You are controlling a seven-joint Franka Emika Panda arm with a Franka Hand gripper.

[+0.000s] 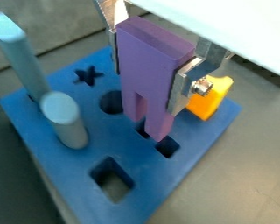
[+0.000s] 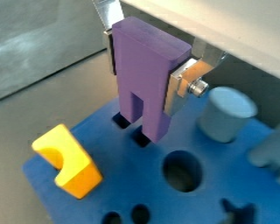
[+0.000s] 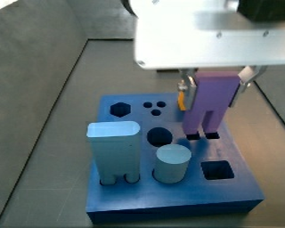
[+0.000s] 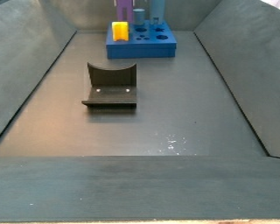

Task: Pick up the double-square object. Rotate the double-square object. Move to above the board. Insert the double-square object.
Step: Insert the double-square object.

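Observation:
The double-square object is a tall purple block with two square legs. My gripper is shut on its upper part, silver fingers on both sides, in both wrist views. It hangs upright over the blue board. Its leg tips reach down at the board's two small square holes; I cannot tell if they are inside. In a side view the block stands at the board's right part. In the far side view it is small at the back.
On the board stand a light blue double peg, a grey-blue cylinder and a yellow piece. Open holes include a round one, a square one and a star. The fixture stands mid-floor.

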